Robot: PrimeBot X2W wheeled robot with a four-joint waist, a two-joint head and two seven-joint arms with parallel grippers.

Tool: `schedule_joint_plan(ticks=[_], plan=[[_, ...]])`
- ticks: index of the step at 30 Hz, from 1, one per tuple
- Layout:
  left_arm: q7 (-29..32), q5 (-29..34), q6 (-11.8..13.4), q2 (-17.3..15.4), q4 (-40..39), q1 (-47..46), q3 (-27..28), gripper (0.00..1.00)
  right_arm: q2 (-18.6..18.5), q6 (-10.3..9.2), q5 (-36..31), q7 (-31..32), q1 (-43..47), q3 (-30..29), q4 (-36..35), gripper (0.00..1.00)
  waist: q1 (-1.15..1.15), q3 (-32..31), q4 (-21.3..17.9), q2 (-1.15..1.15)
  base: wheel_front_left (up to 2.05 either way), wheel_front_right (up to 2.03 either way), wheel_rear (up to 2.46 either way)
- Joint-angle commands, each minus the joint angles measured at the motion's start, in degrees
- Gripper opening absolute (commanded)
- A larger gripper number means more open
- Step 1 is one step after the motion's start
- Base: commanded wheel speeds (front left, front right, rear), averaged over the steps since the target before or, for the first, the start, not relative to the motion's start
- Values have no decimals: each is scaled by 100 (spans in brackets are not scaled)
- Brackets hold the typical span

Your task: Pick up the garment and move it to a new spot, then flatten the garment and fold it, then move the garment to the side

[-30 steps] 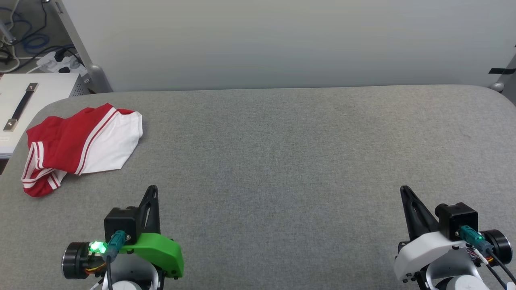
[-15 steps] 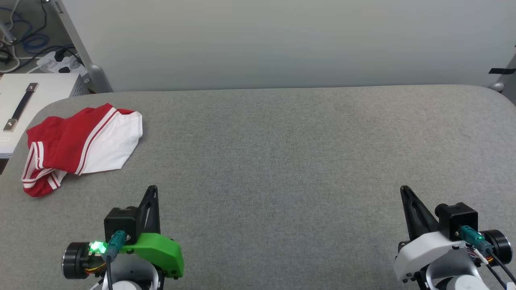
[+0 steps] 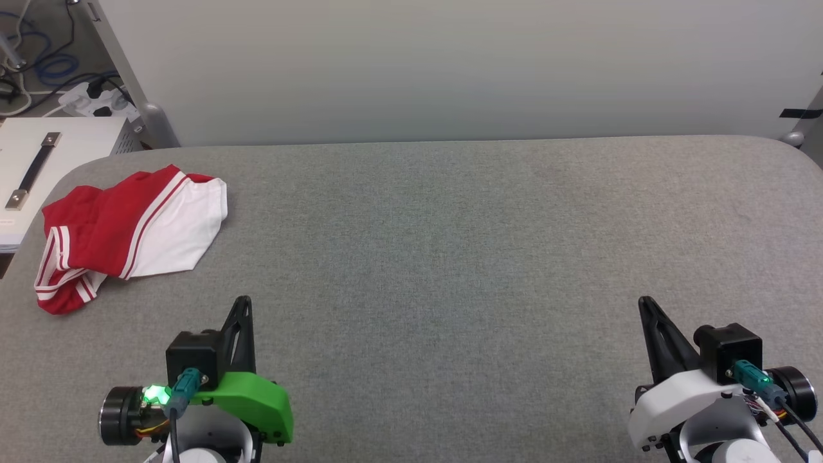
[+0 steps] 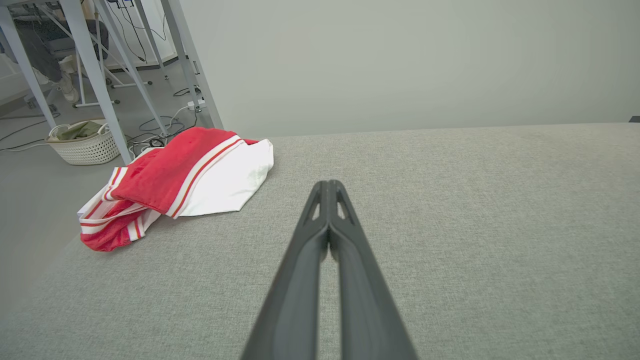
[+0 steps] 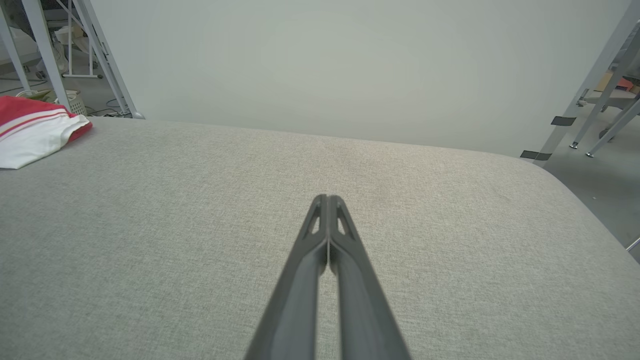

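The garment (image 3: 122,235) lies crumpled at the far left of the grey table (image 3: 450,244), red with a white sleeve and striped trim; its print is hidden. It also shows in the left wrist view (image 4: 180,182) and at the left edge of the right wrist view (image 5: 35,130). My left gripper (image 3: 243,302) hovers at the lower left, shut and empty, well short of the garment; its fingers (image 4: 327,186) are pressed together. My right gripper (image 3: 644,302) is at the lower right, shut and empty, with fingers (image 5: 326,200) closed over bare table.
A white box with a black handle (image 3: 38,164) stands off the table's left corner, with cables and a power strip (image 3: 96,99) behind it. A white basket (image 4: 85,142) and metal frame legs (image 4: 95,80) stand on the floor. A pale wall (image 3: 450,64) backs the table.
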State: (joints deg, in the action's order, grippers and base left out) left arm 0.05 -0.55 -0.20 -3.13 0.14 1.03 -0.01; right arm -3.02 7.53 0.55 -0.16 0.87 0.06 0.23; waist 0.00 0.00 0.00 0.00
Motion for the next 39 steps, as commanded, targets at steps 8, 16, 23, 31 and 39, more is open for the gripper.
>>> schedule_joint_plan(ticks=[8, 16, 23, 31, 39], plan=[[-27, -25, -2, -1, 25, 5, -10, 100, -2, 0, 26, -28, 11, -3, 13, 100, 0, 1, 0, 0, 0, 0, 0], [-122, -101, -17, 1, 98, 5, -31, 100, -1, 0, 77, -121, 17, -24, 47, 100, 0, 6, 2, 0, 0, 0, 0], [-204, -163, -34, 2, 154, -4, -48, 100, 0, -1, 115, -202, 12, -35, 41, 100, 0, 20, 7, 0, 0, 0, 0], [-298, -237, -63, 4, 202, -16, -67, 100, 1, -1, 149, -295, 13, -41, 37, 100, 0, 35, 13, 0, 0, 0, 0], [-396, -312, -96, 6, 229, -22, -87, 100, 2, -1, 190, -391, 4, -57, 38, 100, 0, 47, 22, 0, 0, 0, 0]])
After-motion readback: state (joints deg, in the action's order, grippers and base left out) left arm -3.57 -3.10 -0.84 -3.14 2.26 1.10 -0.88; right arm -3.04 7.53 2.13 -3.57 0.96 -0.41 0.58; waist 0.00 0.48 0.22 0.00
